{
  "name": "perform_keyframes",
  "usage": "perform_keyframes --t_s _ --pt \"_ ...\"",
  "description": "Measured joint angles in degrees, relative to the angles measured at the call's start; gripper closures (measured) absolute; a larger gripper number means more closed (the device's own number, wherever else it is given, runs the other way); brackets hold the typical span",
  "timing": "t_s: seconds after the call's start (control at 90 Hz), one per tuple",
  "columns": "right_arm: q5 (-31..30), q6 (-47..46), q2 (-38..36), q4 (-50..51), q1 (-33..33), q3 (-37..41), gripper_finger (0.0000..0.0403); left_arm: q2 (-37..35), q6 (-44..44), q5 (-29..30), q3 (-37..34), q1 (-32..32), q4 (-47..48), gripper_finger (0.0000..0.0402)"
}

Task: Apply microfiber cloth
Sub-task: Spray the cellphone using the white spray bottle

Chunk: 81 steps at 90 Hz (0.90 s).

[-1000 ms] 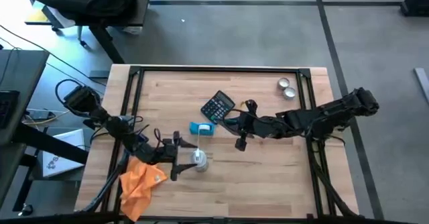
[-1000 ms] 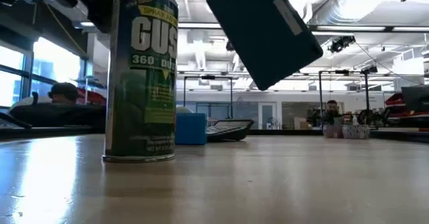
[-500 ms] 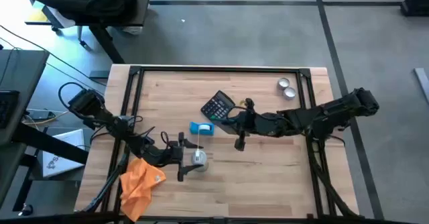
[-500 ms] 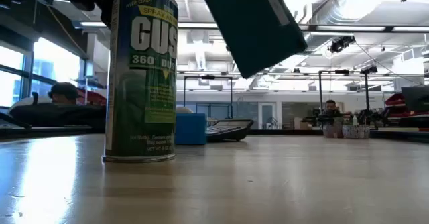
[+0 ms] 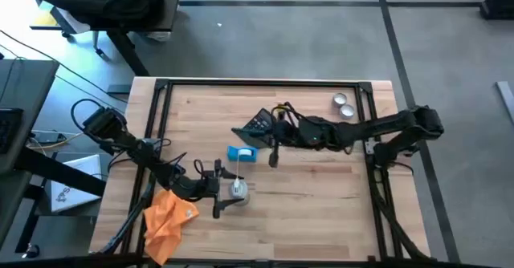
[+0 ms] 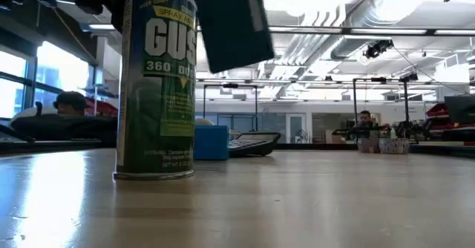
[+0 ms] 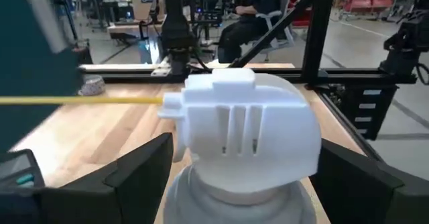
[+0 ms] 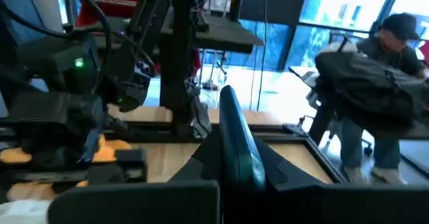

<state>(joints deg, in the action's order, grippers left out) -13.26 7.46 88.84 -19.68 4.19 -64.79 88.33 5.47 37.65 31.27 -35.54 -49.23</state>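
The microfiber cloth [image 5: 167,217] lies crumpled at the near left corner of the bench [image 5: 321,212], untouched, with my left arm passing right beside it. I've got my left claw [image 5: 227,189] standing around the spray can [image 5: 238,189], fingers apart on either side of its white nozzle cap [image 7: 244,138] with gaps showing, not squeezing. I read that as a bracket on the can, not a grip.

My right claw [image 5: 271,146] is clamped on a thin dark slab [image 8: 236,143], edge-on in its wrist view, holding it up off the bench. I take it for an object [image 5: 259,123] being presented for cleaning, but I can't be sure. That arm is stretched long and low across the bench, above the small blue box [image 5: 241,153]. Nobody's fetched the cloth yet.
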Motion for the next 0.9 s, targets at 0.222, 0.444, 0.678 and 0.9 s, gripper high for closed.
perform_keyframes --t_s 0.222,0.444,0.678,0.9 --pt "4.6 0.1 0.8 -5.4 -2.4 0.0 0.0402 0.0 -0.1 5.5 0.0 -1.7 0.0 0.0154" --pt "5.4 0.1 0.8 -5.8 -2.5 0.0 0.0402 -0.1 -1.8 6.5 0.0 -2.7 -0.2 0.0195" --pt "5.4 -1.2 0.8 -5.5 -2.3 0.0 0.0402 -0.1 -2.1 6.3 0.0 -2.8 -0.3 0.0173" --pt "5.4 -1.6 0.8 -5.2 -2.3 0.0 0.0402 -0.1 -2.1 6.3 0.0 -2.8 -0.3 0.0166"
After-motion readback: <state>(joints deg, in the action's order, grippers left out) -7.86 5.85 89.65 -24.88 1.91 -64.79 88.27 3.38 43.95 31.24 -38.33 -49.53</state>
